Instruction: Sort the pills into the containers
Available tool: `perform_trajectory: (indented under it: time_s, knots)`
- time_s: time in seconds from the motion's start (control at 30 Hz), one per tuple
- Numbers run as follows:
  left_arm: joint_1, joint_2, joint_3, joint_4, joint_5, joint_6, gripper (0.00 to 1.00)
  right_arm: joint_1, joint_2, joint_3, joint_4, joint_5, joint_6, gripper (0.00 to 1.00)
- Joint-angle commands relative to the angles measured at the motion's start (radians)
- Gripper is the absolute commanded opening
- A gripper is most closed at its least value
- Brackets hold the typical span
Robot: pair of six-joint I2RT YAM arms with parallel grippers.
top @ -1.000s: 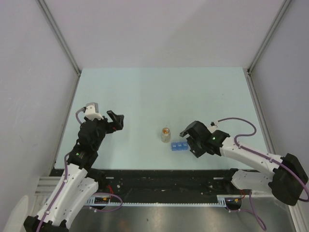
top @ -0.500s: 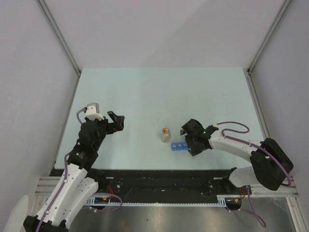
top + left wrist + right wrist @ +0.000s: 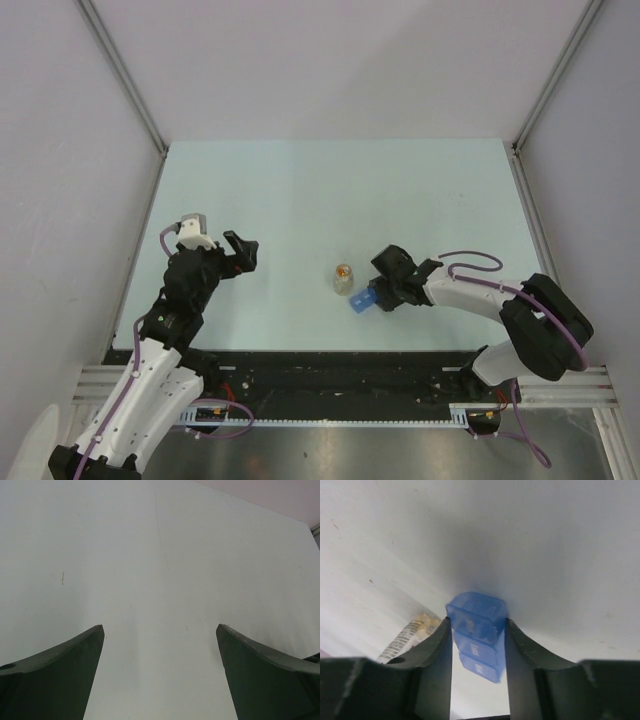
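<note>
The containers, a translucent blue pill box [image 3: 362, 300] of three joined compartments, lie near the table's front middle. In the right wrist view the pill box [image 3: 479, 630] sits lengthwise between my right gripper's fingers, which press on both its long sides. My right gripper [image 3: 377, 293] [image 3: 476, 620] is shut on it, low over the table. A small clear vial [image 3: 343, 278] with amber pills inside stands just left of the box; the vial [image 3: 410, 632] shows beside the left finger. My left gripper [image 3: 240, 252] [image 3: 160, 626] hangs open over bare table at the left, holding nothing.
Grey walls with metal frame rails [image 3: 130, 85] close in the light table [image 3: 330, 190] on three sides. A black rail [image 3: 340, 370] runs along the near edge by the arm bases.
My right gripper slid left onto the blue pill box and closed around it. The box has turned from a level row to a slanted one. The left arm has not moved.
</note>
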Motion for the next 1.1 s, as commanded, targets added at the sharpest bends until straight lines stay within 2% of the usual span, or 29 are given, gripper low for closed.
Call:
perform_trajectory:
  time_s: [0.0,0.03,0.13,0.37,0.47,0.67,0.7,0.77,0.8,0.83,0.9,0.93,1.07]
  knots:
    - [-0.006,0.000,0.032,0.000,0.002,0.010,1.00,-0.003,-0.001,0.012,0.001,0.005,-0.028,0.27]
    - [-0.006,0.000,0.032,0.000,0.005,0.010,1.00,-0.003,-0.009,0.012,-0.004,0.006,-0.041,0.14]
    - [-0.008,0.000,0.037,-0.006,0.010,0.017,1.00,-0.003,-0.071,0.012,-0.028,0.040,-0.074,0.01]
    - [-0.008,-0.013,0.067,-0.024,0.040,0.033,1.00,-0.001,-0.353,0.007,-0.163,0.273,-0.212,0.00]
    - [-0.008,-0.019,0.073,-0.032,0.046,0.031,1.00,-0.004,-0.470,-0.011,-0.179,0.301,-0.254,0.00]
    - [-0.009,-0.018,0.101,-0.040,0.111,0.028,1.00,-0.009,-0.585,-0.017,-0.164,0.264,-0.462,0.00]
    - [-0.011,-0.015,0.110,-0.041,0.144,0.033,1.00,-0.016,-0.588,-0.017,-0.164,0.259,-0.497,0.10]
    - [-0.012,-0.015,0.113,-0.044,0.154,0.037,1.00,-0.042,-0.569,-0.016,-0.185,0.220,-0.509,0.37]
    - [-0.012,-0.016,0.116,-0.046,0.160,0.040,1.00,-0.068,-0.556,-0.017,-0.196,0.186,-0.510,0.58]
    - [-0.012,-0.015,0.118,-0.046,0.163,0.042,1.00,-0.120,-0.535,-0.017,-0.212,0.098,-0.504,0.66]
    - [-0.014,-0.016,0.119,-0.049,0.169,0.045,1.00,-0.151,-0.469,-0.017,-0.240,0.028,-0.457,0.76]
    - [-0.014,-0.013,0.119,-0.053,0.174,0.047,1.00,-0.156,-0.448,-0.017,-0.278,0.008,-0.382,0.78]
    - [-0.015,-0.013,0.121,-0.057,0.181,0.047,1.00,-0.153,-0.351,-0.017,-0.266,-0.020,-0.257,0.83]
